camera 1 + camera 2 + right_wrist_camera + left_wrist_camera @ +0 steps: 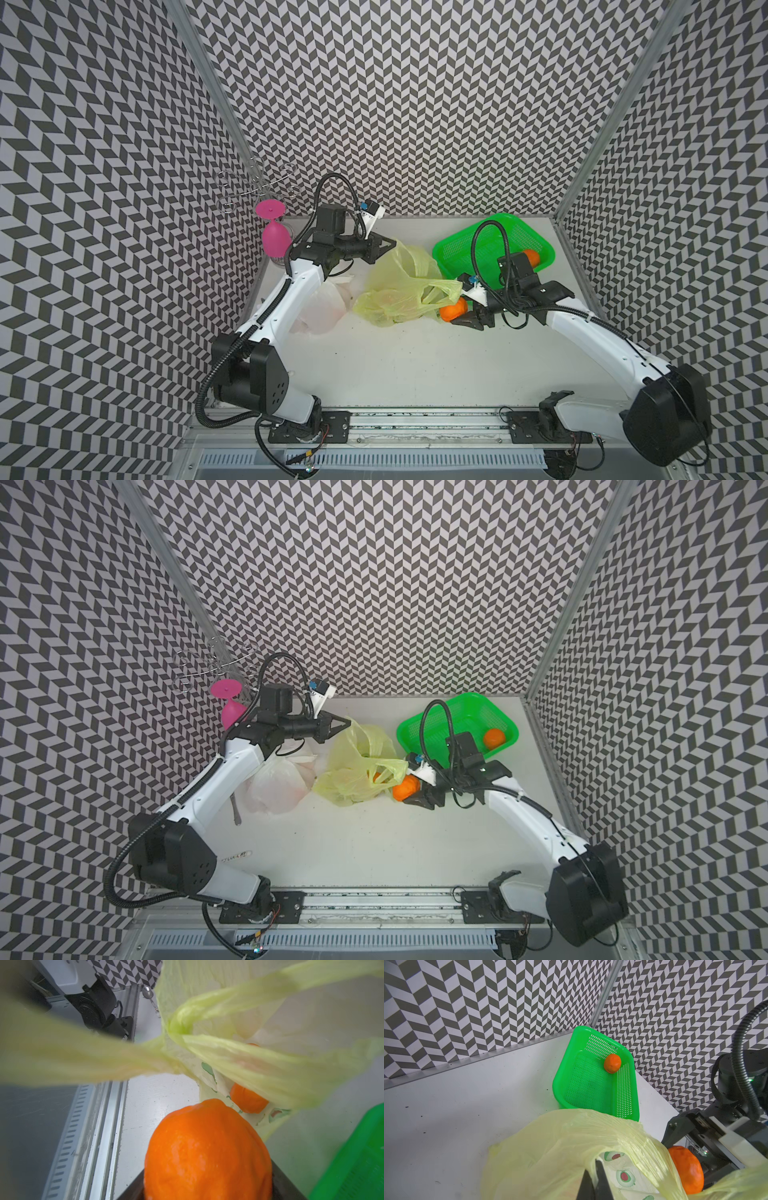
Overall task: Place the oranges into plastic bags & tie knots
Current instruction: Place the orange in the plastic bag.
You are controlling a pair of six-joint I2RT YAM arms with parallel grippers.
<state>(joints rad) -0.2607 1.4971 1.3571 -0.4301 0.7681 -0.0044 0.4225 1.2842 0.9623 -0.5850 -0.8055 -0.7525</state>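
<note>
My left gripper [392,243] [598,1162] is shut on the rim of the yellow-green avocado-print plastic bag [399,291] [353,766] and holds that edge up off the table. My right gripper [457,313] [207,1180] is shut on an orange [454,309] [207,1147] right at the bag's mouth, under its handle strip [228,1053]. Another orange [377,777] [248,1099] lies inside the bag. One more orange [532,257] [612,1063] sits in the green basket [498,216] [560,1076]. The white plastic bag [322,307] [278,787] rests under my left arm, partly hidden.
The green basket stands at the back right corner against the walls. A pink glass [275,239] hangs upside down from a wire rack [257,187] at the back left. A spoon [236,812] lies under my left arm.
</note>
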